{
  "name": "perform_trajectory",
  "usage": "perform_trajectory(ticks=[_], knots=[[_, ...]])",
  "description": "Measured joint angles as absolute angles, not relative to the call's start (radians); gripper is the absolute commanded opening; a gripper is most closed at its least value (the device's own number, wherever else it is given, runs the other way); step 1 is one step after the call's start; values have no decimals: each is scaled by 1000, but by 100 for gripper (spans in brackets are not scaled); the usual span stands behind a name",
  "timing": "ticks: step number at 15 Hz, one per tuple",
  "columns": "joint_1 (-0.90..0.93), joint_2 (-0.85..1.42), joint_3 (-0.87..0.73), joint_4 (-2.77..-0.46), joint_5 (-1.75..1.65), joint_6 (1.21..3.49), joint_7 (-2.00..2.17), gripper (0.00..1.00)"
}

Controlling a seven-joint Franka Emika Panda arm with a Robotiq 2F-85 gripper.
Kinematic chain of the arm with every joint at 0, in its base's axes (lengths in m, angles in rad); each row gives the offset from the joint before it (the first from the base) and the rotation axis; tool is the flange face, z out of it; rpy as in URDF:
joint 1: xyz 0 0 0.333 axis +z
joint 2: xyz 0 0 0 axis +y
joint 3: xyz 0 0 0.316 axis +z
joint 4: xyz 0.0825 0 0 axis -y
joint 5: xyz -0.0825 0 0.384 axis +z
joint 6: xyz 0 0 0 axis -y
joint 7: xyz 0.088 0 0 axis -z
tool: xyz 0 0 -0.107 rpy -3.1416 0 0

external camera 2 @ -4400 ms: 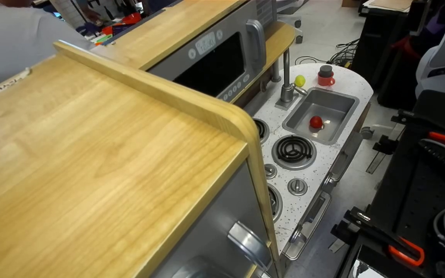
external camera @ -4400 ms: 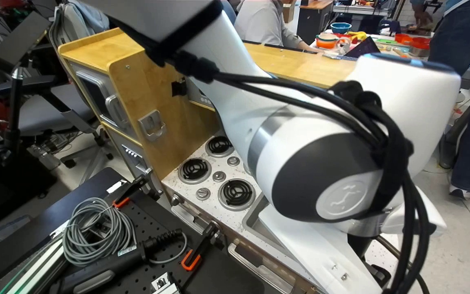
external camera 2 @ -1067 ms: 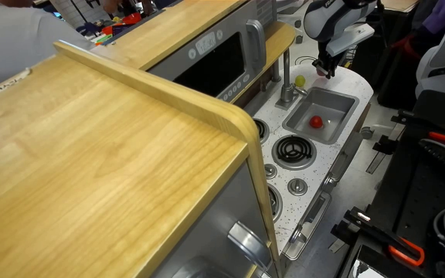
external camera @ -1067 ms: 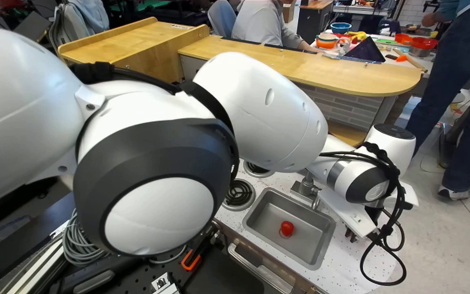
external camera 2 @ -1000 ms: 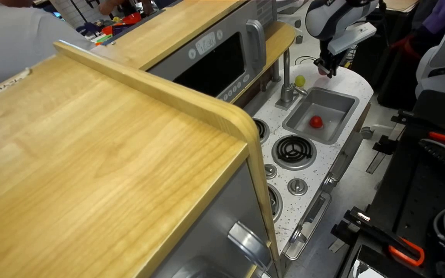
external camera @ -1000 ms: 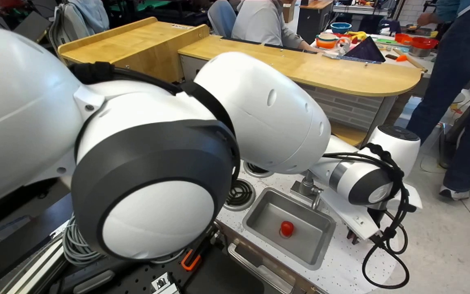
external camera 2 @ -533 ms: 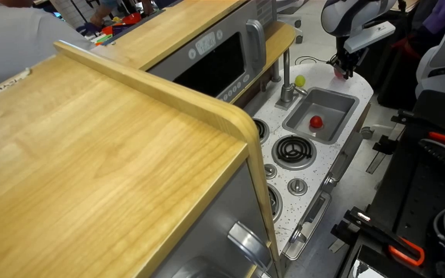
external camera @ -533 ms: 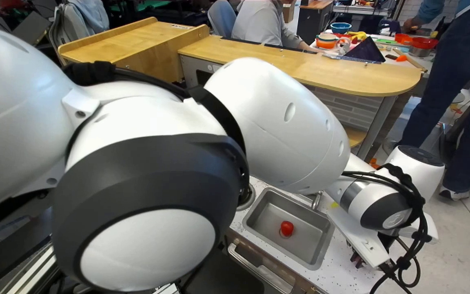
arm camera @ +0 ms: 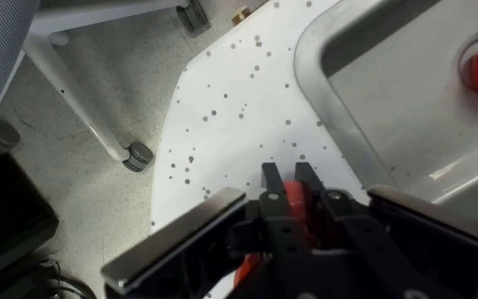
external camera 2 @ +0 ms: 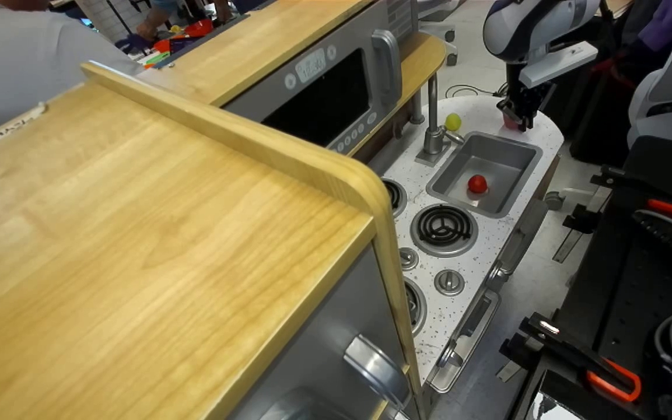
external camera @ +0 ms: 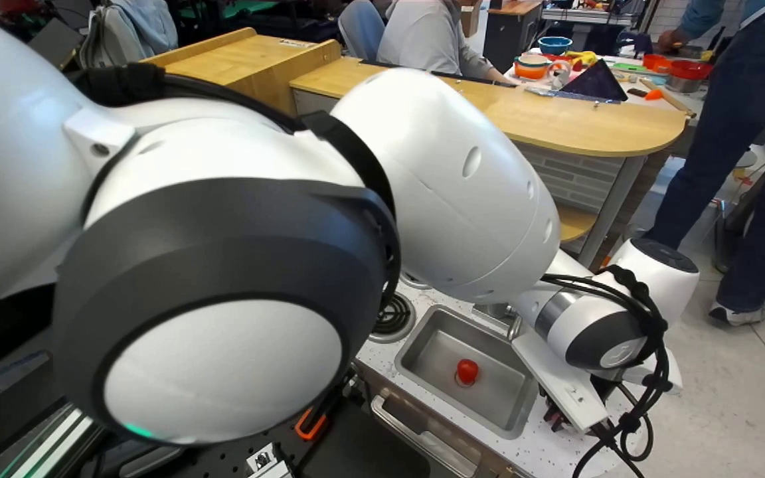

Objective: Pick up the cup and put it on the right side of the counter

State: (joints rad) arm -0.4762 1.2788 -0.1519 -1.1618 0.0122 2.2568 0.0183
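Observation:
My gripper point(arm camera: 287, 167) is shut on the red cup point(arm camera: 296, 197) in the wrist view. A red strip of it, seemingly its handle, sits between the fingers; an orange-red part of the cup shows below left, and the rest is hidden. An exterior view has the gripper point(external camera 2: 515, 119) low over the rounded end of the white speckled counter point(external camera 2: 441, 318), beyond the sink, with a bit of the cup point(external camera 2: 508, 121) visible. Whether the cup touches the counter I cannot tell. In the wrist view the bare counter point(arm camera: 222, 124) lies around the fingertips, its curved edge to the left.
The grey sink point(arm camera: 320, 79) lies right of the gripper in the wrist view, with a red ball point(external camera 2: 477, 184) inside. A yellow-green ball point(external camera 2: 452, 122) rests near the faucet point(external camera 2: 433, 111). A curved wood shelf point(external camera: 621, 129) overhangs the back. A person point(external camera: 748, 153) stands beyond the counter.
Over four seconds ago the cup stood by the yellow-green ball with a dark top. Now the gripper grips it, nearer the counter's rounded end. In the last half second it has come down slightly.

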Motion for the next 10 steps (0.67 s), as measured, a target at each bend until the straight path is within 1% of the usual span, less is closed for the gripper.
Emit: perform_trajectory(ticks=[8, 9, 10], knots=[[-478, 1195, -147, -1319, 13, 2255, 18, 4], [-478, 1190, -150, -1328, 16, 2255, 18, 39], [-478, 1187, -153, -1334, 20, 2255, 18, 40]])
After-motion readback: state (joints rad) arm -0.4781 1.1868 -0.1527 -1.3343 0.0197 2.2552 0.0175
